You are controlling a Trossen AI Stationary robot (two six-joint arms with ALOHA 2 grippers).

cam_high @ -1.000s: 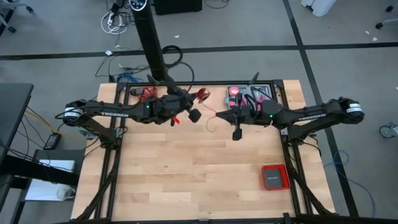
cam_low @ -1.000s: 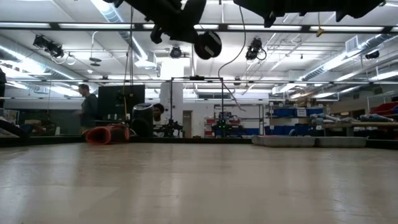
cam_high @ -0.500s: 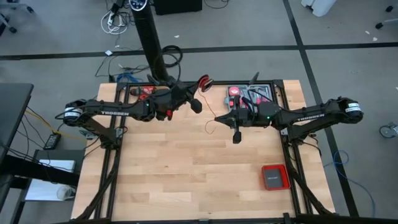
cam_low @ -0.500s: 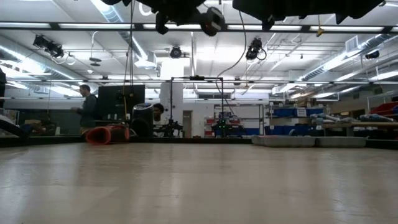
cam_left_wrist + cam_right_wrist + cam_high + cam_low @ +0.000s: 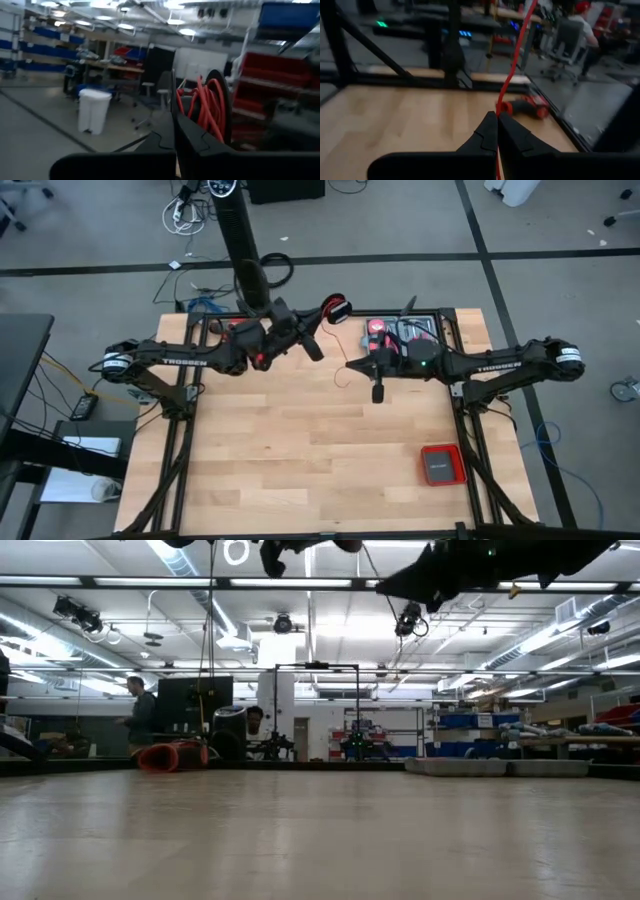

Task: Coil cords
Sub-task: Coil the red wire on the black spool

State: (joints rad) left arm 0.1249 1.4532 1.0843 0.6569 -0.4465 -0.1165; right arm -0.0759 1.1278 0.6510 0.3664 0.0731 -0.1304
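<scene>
A: What is seen nearest on the bench (image 5: 320, 470)?

B: A flat red box (image 5: 441, 465) is left lying toward the near right corner, clear of the work. It appears to be kept out of the way.

A: And the right gripper (image 5: 377, 392)?

B: It is held over the bench's far half, right of the middle, clenched on the thin red cord (image 5: 512, 70). The strand is seen passing between its closed fingers (image 5: 485, 135), probably so that it is kept taut and guided.

A: Where is the rest of the cord kept?

B: As a small red coil (image 5: 333, 310) raised at the far edge. It is gripped by the left gripper (image 5: 322, 330), whose fingers (image 5: 192, 142) are shut on the loops (image 5: 207, 107), seemingly so further turns can be wound on. Beyond, a red-and-black drill (image 5: 526, 106) is left lying by the far edge.
</scene>
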